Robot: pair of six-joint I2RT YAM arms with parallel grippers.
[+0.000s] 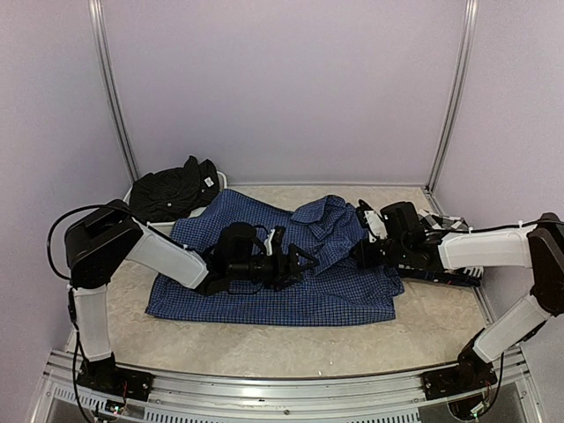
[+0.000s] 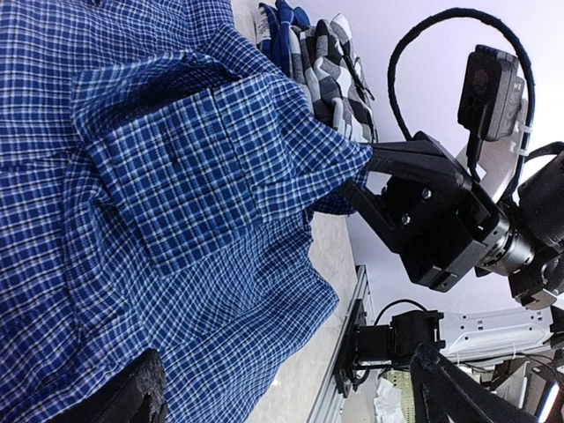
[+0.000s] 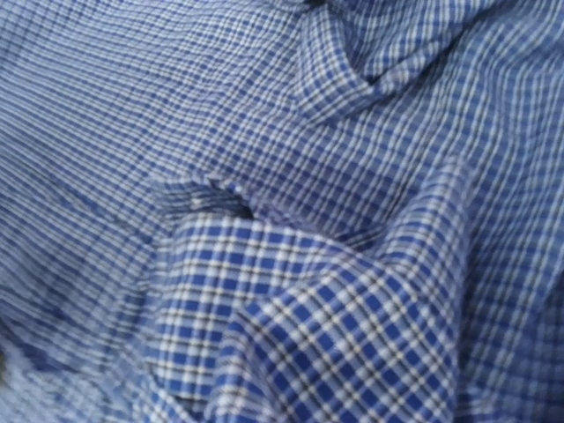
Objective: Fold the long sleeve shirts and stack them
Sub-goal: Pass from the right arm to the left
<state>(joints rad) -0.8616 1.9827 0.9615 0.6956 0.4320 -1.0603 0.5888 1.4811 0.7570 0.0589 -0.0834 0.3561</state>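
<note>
The black-and-white check shirt [image 2: 333, 70], mostly hidden behind the blue shirt [image 2: 176, 194]

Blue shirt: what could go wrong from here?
The right pincer grips only a corner of the blue shirt, so the cloth may slip out. The lifted part is bunched, so the fold may land creased. The open left pincer sits close over the shirt and could snag it.

Blue shirt [image 1: 291, 295] here: thin woven cloth, matt, softly creased. Black shirt [image 1: 172, 192], matt cloth too, rumpled. The table [image 1: 264, 348] looks smooth, pale and mottled, dull. Near rail [image 1: 264, 388]: ribbed bare metal. Left arm's shell [image 1: 167, 257]: smooth white plastic.
</note>
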